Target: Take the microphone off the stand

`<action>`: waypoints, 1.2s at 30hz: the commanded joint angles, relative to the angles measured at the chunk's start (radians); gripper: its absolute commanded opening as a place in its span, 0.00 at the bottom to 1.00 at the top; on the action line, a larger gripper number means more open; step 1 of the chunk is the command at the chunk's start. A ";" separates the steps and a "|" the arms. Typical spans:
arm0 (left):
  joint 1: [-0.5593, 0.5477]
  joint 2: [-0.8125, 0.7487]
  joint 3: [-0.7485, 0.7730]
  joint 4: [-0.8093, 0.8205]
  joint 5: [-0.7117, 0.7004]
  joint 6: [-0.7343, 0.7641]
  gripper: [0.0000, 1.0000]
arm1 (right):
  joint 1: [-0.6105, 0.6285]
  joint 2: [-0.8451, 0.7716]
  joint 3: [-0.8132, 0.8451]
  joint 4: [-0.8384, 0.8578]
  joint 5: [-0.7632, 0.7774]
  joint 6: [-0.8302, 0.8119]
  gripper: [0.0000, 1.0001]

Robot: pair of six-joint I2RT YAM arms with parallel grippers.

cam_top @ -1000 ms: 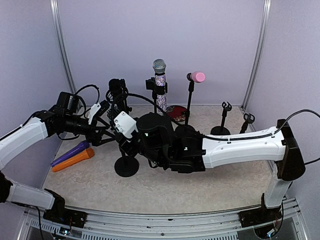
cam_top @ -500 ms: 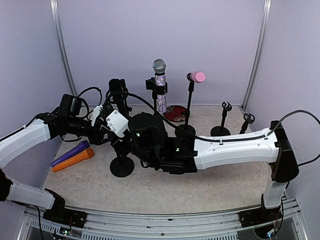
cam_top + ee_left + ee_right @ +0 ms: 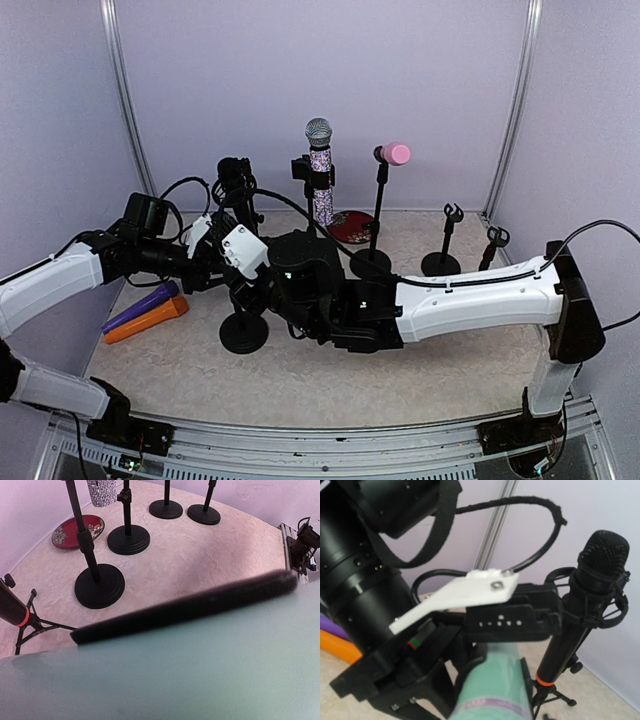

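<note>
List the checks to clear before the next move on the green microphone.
1. Left claw at the green microphone: ok, its body fills the left wrist view.
2. Left claw closed firmly on it: cannot tell.
3. Right claw holding the microphone or stand: cannot tell, its fingers are hidden.
4. Stand base flat on the table: ok.
5. Clearance to the black microphone on its tripod: cannot tell, it stands close beside the left claw in the right wrist view.
</note>
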 commanded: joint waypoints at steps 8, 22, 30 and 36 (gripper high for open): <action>0.025 0.006 -0.041 0.084 -0.188 -0.010 0.00 | 0.084 -0.164 -0.061 0.062 -0.089 0.038 0.00; 0.030 0.017 -0.111 0.149 -0.253 -0.041 0.00 | 0.180 -0.228 -0.059 0.017 0.017 0.011 0.00; 0.045 0.041 -0.126 0.187 -0.356 -0.065 0.00 | 0.222 -0.263 -0.057 -0.058 0.079 0.019 0.00; 0.051 0.046 -0.133 0.189 -0.364 -0.067 0.00 | 0.240 -0.301 -0.060 -0.121 0.088 0.053 0.00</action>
